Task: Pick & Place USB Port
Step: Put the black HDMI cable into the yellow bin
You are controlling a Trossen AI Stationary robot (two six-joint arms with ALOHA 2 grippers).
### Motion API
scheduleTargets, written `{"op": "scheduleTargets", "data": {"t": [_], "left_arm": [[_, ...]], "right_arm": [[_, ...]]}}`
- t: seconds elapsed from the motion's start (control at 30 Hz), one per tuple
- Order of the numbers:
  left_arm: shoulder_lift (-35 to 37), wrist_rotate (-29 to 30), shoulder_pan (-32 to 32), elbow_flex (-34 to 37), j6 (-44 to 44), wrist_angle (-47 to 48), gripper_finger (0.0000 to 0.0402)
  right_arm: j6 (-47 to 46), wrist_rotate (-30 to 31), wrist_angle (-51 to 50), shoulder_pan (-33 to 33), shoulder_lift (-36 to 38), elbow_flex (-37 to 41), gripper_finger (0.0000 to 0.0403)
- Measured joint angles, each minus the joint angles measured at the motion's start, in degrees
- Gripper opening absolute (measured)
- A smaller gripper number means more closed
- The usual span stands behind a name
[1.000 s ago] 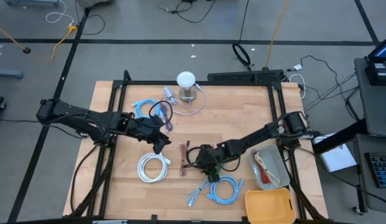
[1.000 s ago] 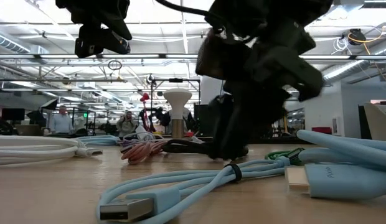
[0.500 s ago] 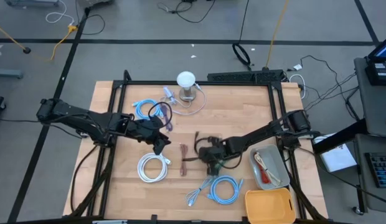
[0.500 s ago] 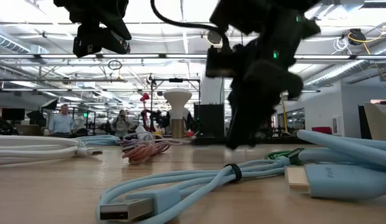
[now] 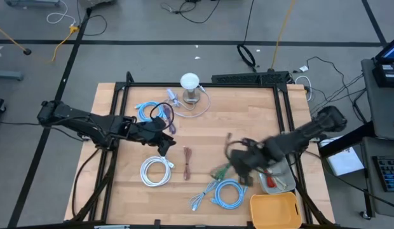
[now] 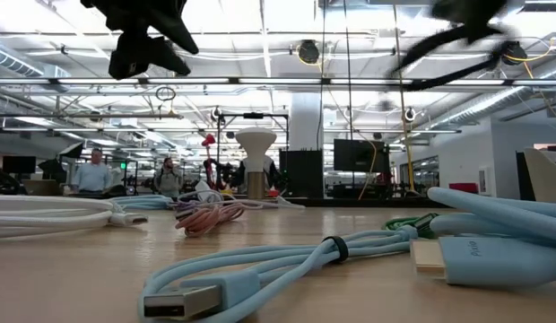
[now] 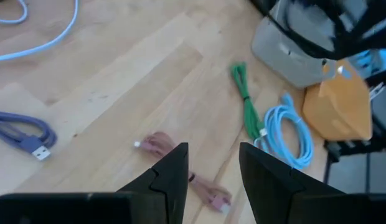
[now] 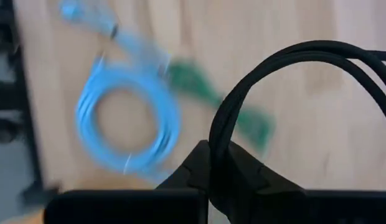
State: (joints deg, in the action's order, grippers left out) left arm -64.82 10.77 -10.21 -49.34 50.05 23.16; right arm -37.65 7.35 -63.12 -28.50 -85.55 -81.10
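A black cable, bent into a loop, is lifted above the table with my right gripper shut on it, left of the grey tray. The right wrist view shows the loop arching out ahead of the fingers. My left gripper hovers open above the table's middle left, over a pink cable that lies flat on the wood. In the low view, my left gripper hangs high at the upper left. My right gripper pinches the black cable's doubled strands between its two fingers. The rest of the loop curves away beyond the fingertips. The cable is lifted clear of the table, above the green cable and the blue coil.
A yellow bin stands at the near right, and the grey tray holds red bits. A blue coil, green cable, white coil, purple cable, another blue cable and a white lamp-like stand lie about.
My right gripper has shut on the black cable at the table's middle. It has then risen and swung fast toward the right edge and the grey tray, carrying the cable up off the wood.
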Motion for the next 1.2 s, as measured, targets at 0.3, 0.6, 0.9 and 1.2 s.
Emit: {"op": "scheduleTargets", "data": {"t": [0.3, 0.6, 0.9, 1.2], "left_arm": [[-0.3, 8.0, -3.8, 0.0, 8.2, -7.1, 0.0145], [-6.7, 10.5, -8.4, 0.0, 14.7, -18.8, 0.0145], [-19.4, 10.1, -12.9, 0.0, 19.8, -38.7, 0.0145], [-24.8, 8.7, -13.2, 0.0, 22.5, -44.8, 0.0145]], "right_arm": [[-33.6, 4.6, -8.9, -26.3, 1.3, 0.0, 0.0013], [-39.9, 5.9, -10.8, -40.6, -7.4, 0.0, 0.0013], [-41.5, 4.9, -5.0, -46.8, -15.5, 0.0, 0.0013], [-41.3, 9.4, -8.7, -47.0, -15.1, -3.5, 0.0013]]}}
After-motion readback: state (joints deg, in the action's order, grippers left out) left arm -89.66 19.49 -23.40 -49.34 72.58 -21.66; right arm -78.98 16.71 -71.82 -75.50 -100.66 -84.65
